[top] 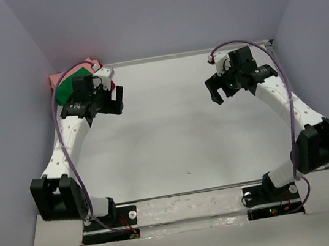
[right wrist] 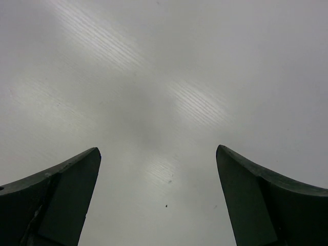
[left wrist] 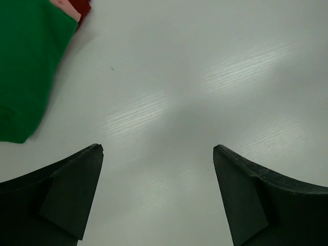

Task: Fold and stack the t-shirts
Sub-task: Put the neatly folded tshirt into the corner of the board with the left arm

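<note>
The t-shirts lie in a pile at the table's back left corner, partly hidden behind my left arm. A bright green t-shirt (top: 70, 82) (left wrist: 25, 66) is on top, with a salmon pink one (top: 55, 80) (left wrist: 64, 5) and a dark red one (top: 92, 63) (left wrist: 82, 6) showing at its edges. My left gripper (top: 118, 100) (left wrist: 158, 148) hovers open just right of the pile, over bare table, holding nothing. At the back right, my right gripper (top: 215, 90) (right wrist: 158, 149) is open over bare table, also with nothing in it.
The white table (top: 173, 140) is boxed in by grey-purple walls at the back (top: 160, 12) and on both sides. A metal strip (top: 188, 195) runs along the near edge by the arm bases.
</note>
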